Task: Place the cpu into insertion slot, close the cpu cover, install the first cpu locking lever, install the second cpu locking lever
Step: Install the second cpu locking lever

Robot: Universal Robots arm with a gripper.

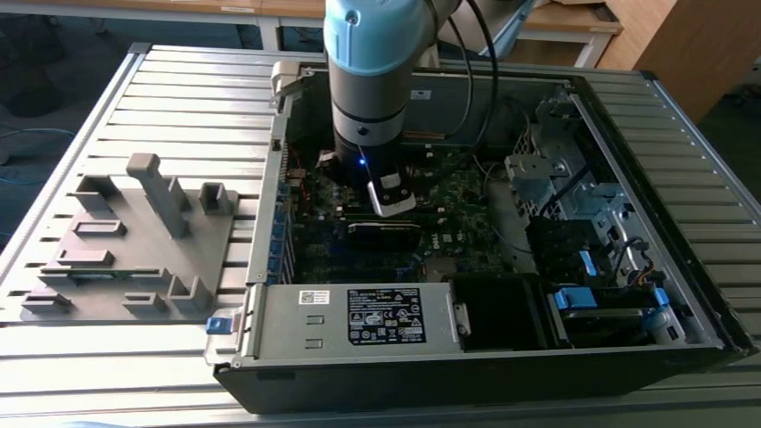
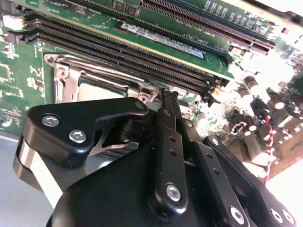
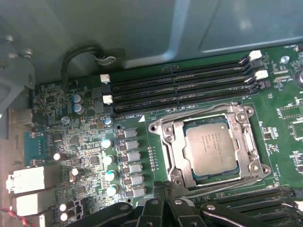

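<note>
The cpu lies flat in the insertion slot on the green motherboard, its dull silver top showing. The shiny cpu cover is down around it, framing it through its window. Thin wire levers run along two sides of the frame, one by the memory slots and one on the gripper's side. My gripper is shut, its black fingertips pressed together right at the corner of the cover. I cannot tell whether they pinch a lever. In the exterior view the gripper is low inside the open computer case.
Long black memory slots run beside the socket, with more on its other side. Capacitors and rear ports stand close by. The case holds a power supply and a drive cage. A grey fixture sits on the slatted table.
</note>
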